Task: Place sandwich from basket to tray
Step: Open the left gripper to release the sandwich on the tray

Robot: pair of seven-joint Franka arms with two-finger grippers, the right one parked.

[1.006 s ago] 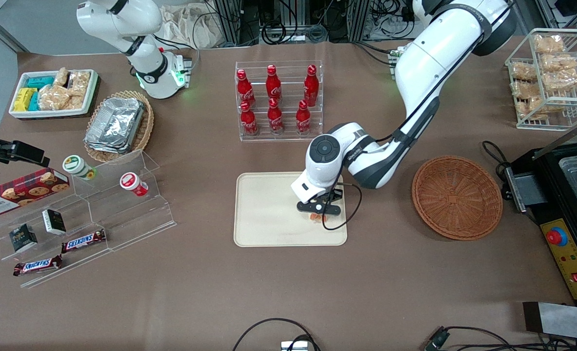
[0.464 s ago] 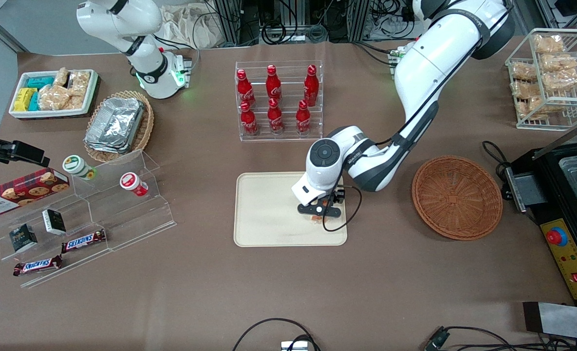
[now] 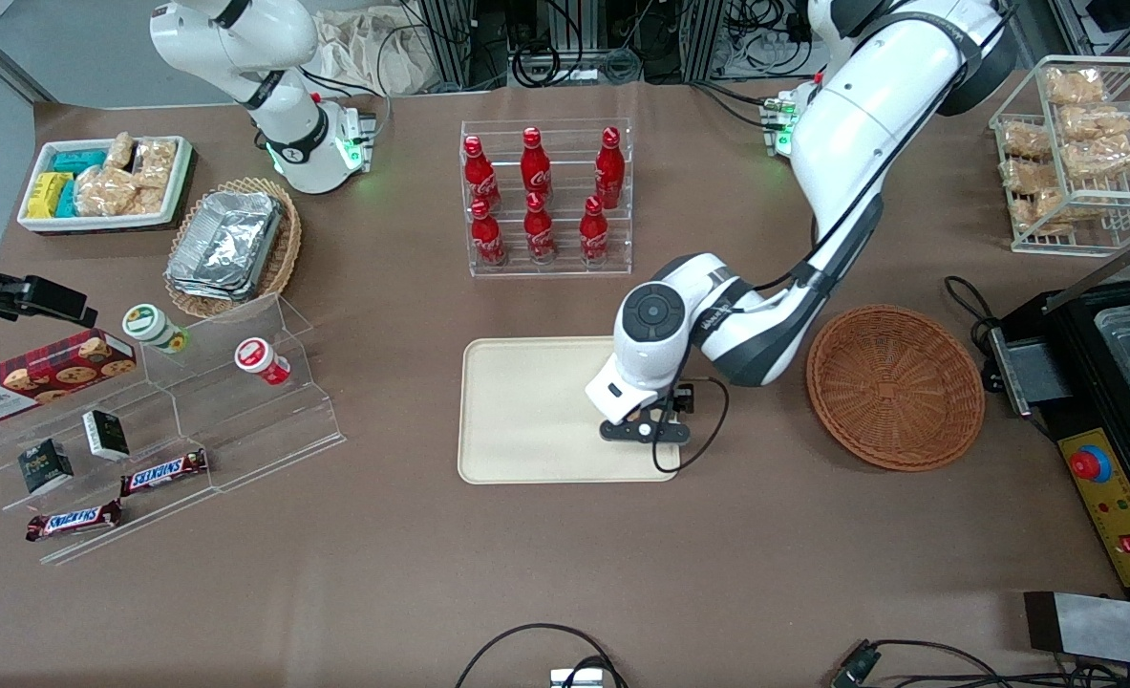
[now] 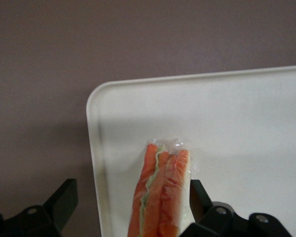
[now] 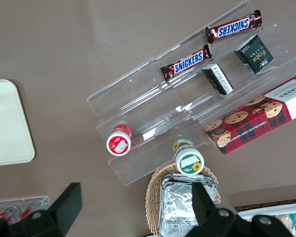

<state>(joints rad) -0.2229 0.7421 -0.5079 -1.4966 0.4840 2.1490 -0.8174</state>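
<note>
The sandwich lies on the cream tray close to a rounded corner, its orange and green cut edge facing the wrist camera. My gripper is open around it. One finger is right beside the wrap and the other finger stands well clear, past the tray's rim. In the front view the gripper hangs over the tray at the corner nearest the round brown basket, and it hides the sandwich. The basket shows only its woven bottom.
A clear rack of red cola bottles stands farther from the front camera than the tray. An acrylic stepped shelf with snacks, a foil-filled oval basket and a white bin lie toward the parked arm's end. A black machine sits beside the basket.
The gripper has shifted toward the round basket and a little nearer the front camera. The sandwich's orange edge showed under it before and is now covered.
</note>
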